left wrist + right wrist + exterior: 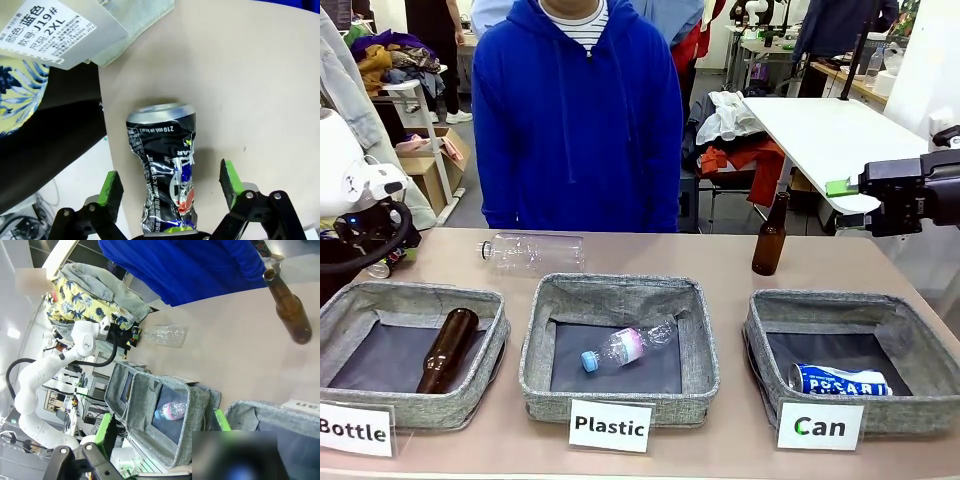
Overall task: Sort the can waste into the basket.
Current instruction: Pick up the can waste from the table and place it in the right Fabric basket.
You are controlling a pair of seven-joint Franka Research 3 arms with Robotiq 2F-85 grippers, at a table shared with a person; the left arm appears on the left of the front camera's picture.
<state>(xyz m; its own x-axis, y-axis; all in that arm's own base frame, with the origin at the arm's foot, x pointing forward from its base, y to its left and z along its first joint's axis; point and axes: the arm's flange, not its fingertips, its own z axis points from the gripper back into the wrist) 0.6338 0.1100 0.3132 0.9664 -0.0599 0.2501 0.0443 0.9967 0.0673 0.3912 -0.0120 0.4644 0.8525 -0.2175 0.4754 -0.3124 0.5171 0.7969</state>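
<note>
A crushed dark multicoloured can [165, 170] lies on the tan table close to its edge. My left gripper [170, 184] is open, and its green pads [111, 186] stand on either side of the can without touching it. A blue "POCARI" can [840, 380] lies on its side in the grey basket [920, 345] behind the "Can" card [820, 425]. My right gripper [845, 203] hangs open and holds nothing, in the air above the table's right edge. In the right wrist view my right gripper [162, 422] is open over the baskets, with the Can basket's wall [260, 415] at lower right.
The "Plastic" basket [620, 290] holds a clear bottle [625, 347], and the "Bottle" basket [415, 300] holds a brown bottle [447, 350]. A clear plastic bottle [532, 250] lies beyond the baskets. A brown glass bottle [771, 235] stands upright. A person in a blue hoodie [575, 120] stands opposite.
</note>
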